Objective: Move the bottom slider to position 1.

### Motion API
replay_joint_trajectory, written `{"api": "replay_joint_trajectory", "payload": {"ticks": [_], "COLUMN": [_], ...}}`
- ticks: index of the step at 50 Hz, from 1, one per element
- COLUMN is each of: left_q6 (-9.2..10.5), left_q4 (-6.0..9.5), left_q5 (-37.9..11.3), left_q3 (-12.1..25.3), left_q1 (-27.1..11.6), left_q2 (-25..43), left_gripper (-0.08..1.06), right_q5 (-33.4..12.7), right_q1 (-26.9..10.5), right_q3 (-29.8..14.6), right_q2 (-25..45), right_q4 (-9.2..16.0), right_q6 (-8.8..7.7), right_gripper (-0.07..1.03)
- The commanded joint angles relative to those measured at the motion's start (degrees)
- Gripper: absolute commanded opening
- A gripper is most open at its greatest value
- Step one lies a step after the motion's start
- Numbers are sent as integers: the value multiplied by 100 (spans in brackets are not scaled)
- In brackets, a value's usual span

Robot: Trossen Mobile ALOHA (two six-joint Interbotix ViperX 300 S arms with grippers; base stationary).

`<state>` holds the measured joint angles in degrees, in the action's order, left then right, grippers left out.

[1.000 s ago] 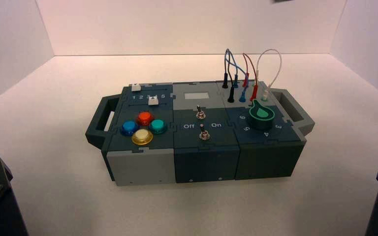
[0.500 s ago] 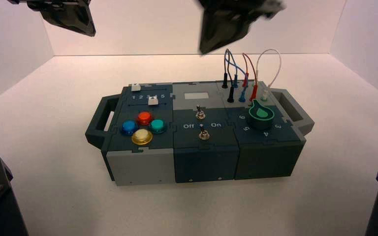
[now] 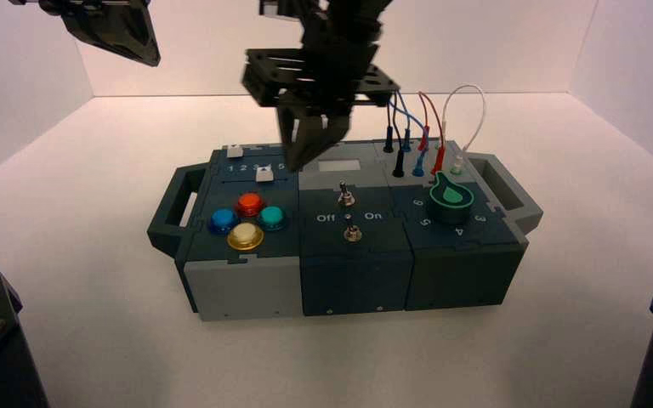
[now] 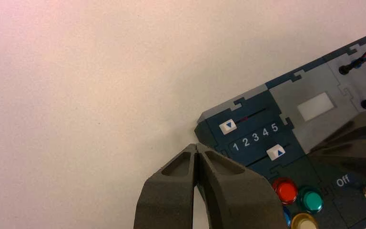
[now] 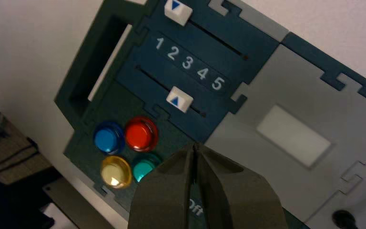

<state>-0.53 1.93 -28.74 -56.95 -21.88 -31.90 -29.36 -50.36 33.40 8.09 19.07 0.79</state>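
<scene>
Right gripper hangs above the box, fingers pressed together and holding nothing.

The bottom slider is a small white square knob with a blue triangle, sitting in its slot below the printed row 1 2 3 4 5, roughly under the 3 to 4, well away from position 1. The other white slider sits beyond the row, close to the 1 end. The right gripper's tips hover over the seam between the slider panel and the grey middle panel, just beside the bottom slider's 5 end, apart from it. Red, blue, yellow and teal buttons lie nearer than the bottom slider. The left gripper waits high off the box's slider end over the worktop, fingers closed, empty.
</scene>
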Motion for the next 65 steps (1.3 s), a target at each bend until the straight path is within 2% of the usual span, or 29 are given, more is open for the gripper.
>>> {"api": "replay_joint_trajectory", "payload": {"ticks": [1, 13, 38, 65], "left_q6": [9, 9, -9, -9], "left_q4": [0, 0, 0, -18], "left_q5": [-9, -26, -35, -35], "left_q3": [167, 176, 185, 193], "left_q1": [-18, -18, -18, -18], "left_q2": [-62, -79, -132, -123], "left_gripper": [-3, -3, -3, -3], "right_q5": [-18, 53, 167, -149], "right_q1": [-35, -26, 237, 123], "right_q3": [-220, -352, -483, -853], "right_q2": [79, 308, 492, 791], "right_q4": [193, 237, 193, 316], "right_q6": [18, 9, -9, 0], "right_gripper": [-2, -2, -2, -2]}}
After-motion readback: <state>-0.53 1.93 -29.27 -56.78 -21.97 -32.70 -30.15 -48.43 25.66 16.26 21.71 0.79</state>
